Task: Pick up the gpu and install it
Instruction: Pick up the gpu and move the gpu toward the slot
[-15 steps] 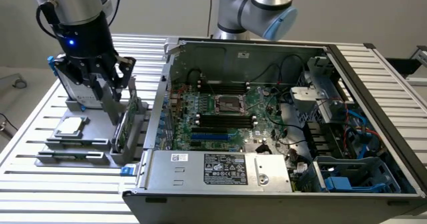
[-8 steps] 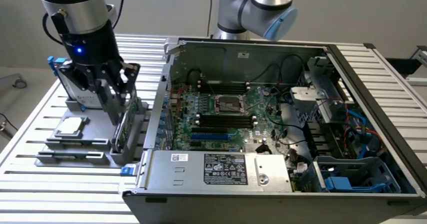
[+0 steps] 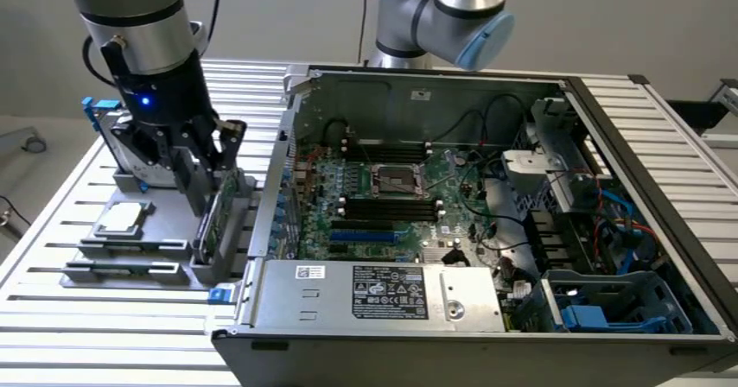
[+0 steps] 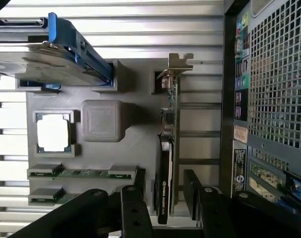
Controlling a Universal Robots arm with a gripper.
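Gripper (image 4: 160, 182) is part open, 2 fingers (image 4: 132, 210) straddling the gpu (image 4: 166, 129), gaps both sides. Card stands on edge in gray fixture (image 4: 135, 144), directly beneath, long axis parallel to case (image 4: 269, 74) wall.

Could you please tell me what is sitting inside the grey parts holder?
The grey holder carries the gpu standing on edge, a hard drive in a blue frame, a CPU chip and two memory sticks. The drive covers the holder beneath it.
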